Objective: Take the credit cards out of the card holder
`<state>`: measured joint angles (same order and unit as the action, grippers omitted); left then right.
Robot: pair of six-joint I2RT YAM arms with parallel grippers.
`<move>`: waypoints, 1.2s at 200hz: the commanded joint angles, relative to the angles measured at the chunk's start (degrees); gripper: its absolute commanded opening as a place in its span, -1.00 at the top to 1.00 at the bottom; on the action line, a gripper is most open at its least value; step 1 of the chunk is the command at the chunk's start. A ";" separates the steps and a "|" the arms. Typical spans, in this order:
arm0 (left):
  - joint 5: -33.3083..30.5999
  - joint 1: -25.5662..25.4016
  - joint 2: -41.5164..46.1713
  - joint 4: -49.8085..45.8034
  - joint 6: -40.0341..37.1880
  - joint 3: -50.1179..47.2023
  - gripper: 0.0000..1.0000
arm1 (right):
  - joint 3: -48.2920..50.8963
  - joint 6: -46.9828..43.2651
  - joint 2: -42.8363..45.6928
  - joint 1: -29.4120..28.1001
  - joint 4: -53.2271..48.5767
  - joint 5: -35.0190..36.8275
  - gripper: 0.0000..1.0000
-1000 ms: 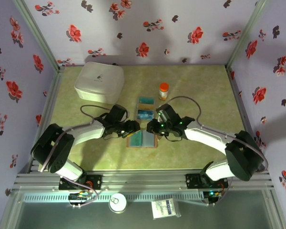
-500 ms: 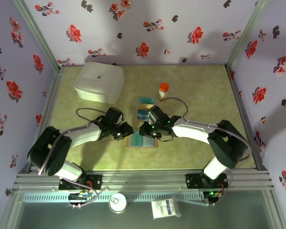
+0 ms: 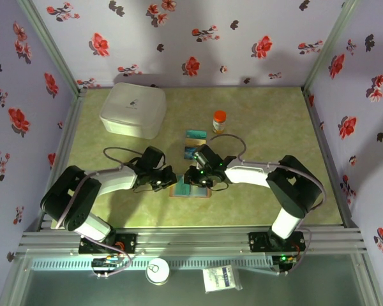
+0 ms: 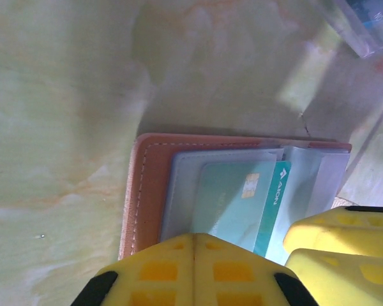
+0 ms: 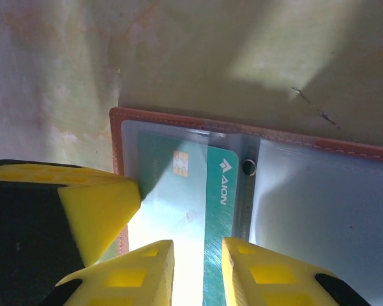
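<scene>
**Surroundings.** I am looking down on the green marbled table (image 3: 268, 127). A white lidded box (image 3: 133, 109) is sitting at the far left and an orange-capped bottle (image 3: 219, 121) is standing right of centre. A loose teal card (image 3: 195, 134) and a blue card (image 3: 191, 152) are lying just beyond the card holder (image 3: 190, 189). The holder is lying open and flat at the near centre of the table. The two grippers are meeting over it and covering much of it from above.

**Arm pose.** Both arms are reaching inward with their forearms low. The left gripper (image 3: 168, 178) is sitting at the holder's left edge, and the right gripper (image 3: 193, 176) is sitting over its far middle, just beside the left one.

**Wrist views.**
- **Left wrist:** I am seeing the holder's brown stitched rim (image 4: 147, 191), a corner of a clear tray (image 4: 360, 29), and a credit card (image 4: 236, 204). The card is teal, bears a chip and "AION" lettering, and is lying inside a clear sleeve. The left fingers are pressed together over the holder's near edge. I cannot tell whether they are touching it.
- **Right wrist:** The right fingers (image 5: 140, 274) are standing slightly apart, straddling that same card without clamping it.
</scene>
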<state>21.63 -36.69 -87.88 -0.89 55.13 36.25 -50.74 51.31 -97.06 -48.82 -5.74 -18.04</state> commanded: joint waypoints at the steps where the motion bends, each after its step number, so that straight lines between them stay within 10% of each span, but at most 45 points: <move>1: -1.27 0.39 -1.07 -1.69 -1.92 -0.49 0.99 | -1.55 0.81 -0.90 -0.56 1.31 -1.18 0.48; 240: -1.68 0.39 1.99 -5.52 -2.36 1.11 0.82 | -5.33 -3.32 -1.20 -0.91 -9.20 3.28 0.52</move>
<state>21.37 -36.69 -87.48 -2.79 54.41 36.60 -54.74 49.21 -99.98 -49.21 -12.62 -16.71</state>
